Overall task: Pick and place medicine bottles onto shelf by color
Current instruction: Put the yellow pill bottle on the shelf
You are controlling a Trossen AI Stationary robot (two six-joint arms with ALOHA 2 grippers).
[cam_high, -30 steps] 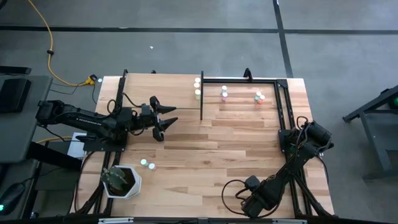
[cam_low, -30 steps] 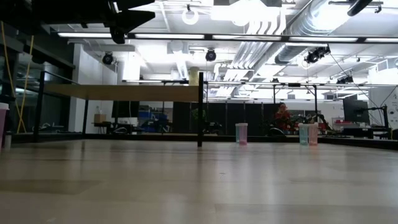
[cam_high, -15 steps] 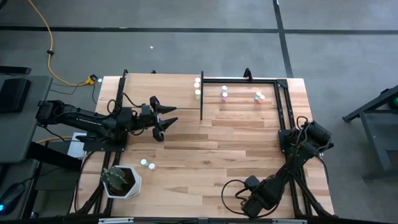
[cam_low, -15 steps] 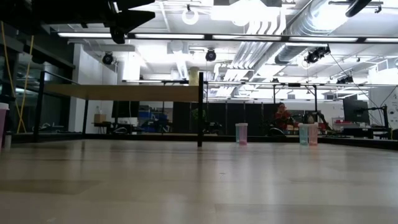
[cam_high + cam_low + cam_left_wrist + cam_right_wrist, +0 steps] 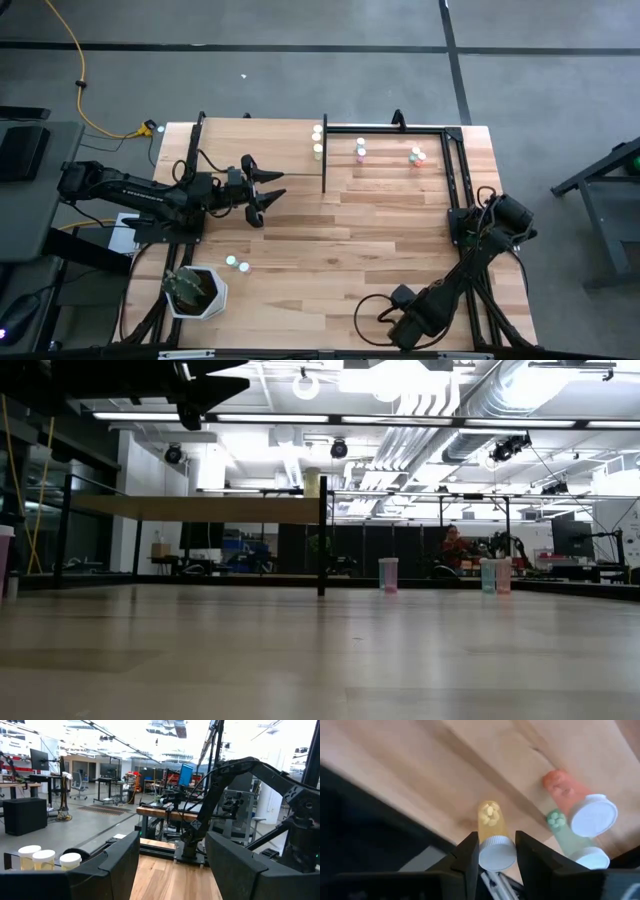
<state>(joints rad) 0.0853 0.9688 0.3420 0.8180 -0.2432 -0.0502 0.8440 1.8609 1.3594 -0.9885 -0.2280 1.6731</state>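
Around the shelf (image 5: 395, 160), seven medicine bottles (image 5: 318, 141) stood: three on its board by the post, two and two on the worktop to its right. Two more stood beside one potted plant (image 5: 194, 290); three lay near the right tool (image 5: 496, 854).

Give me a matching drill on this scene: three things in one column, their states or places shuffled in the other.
1. left pincer
2. right pincer
3. plant pot

A. closed on the yellow bottle, at its white cap
B. open and empty above the table
C. at a table corner, by the left arm's base

Pairs: 1-B, 2-A, 3-C
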